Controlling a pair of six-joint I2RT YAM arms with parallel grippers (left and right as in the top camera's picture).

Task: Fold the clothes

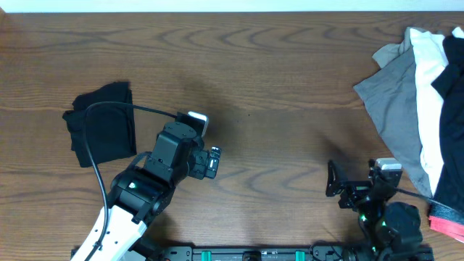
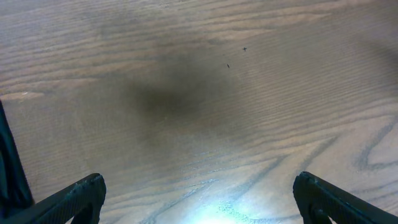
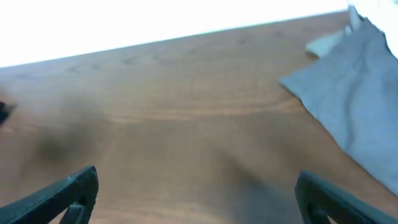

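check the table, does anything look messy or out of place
Yes: at the table's right edge the grey garment, white garment and a black one lie in a crumpled, overlapping heap, with a pink piece at the corner. The small black garment on the left looks folded.

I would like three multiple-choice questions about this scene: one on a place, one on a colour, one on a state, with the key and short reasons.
1. Where does the folded black garment lie?
A. On the pile
B. Alone at the table's left
C. Between the right jaws
2. Which colour of the pile reaches furthest toward the table's middle?
A. Pink
B. White
C. Grey
3. How do both arms' jaws stand?
A. Open, empty
B. Shut on cloth
C. Shut, empty
Key: 1 B, apart from the pile; 2 C, the grey garment spreads furthest left; 3 A, wrist views show spread jaws holding nothing.
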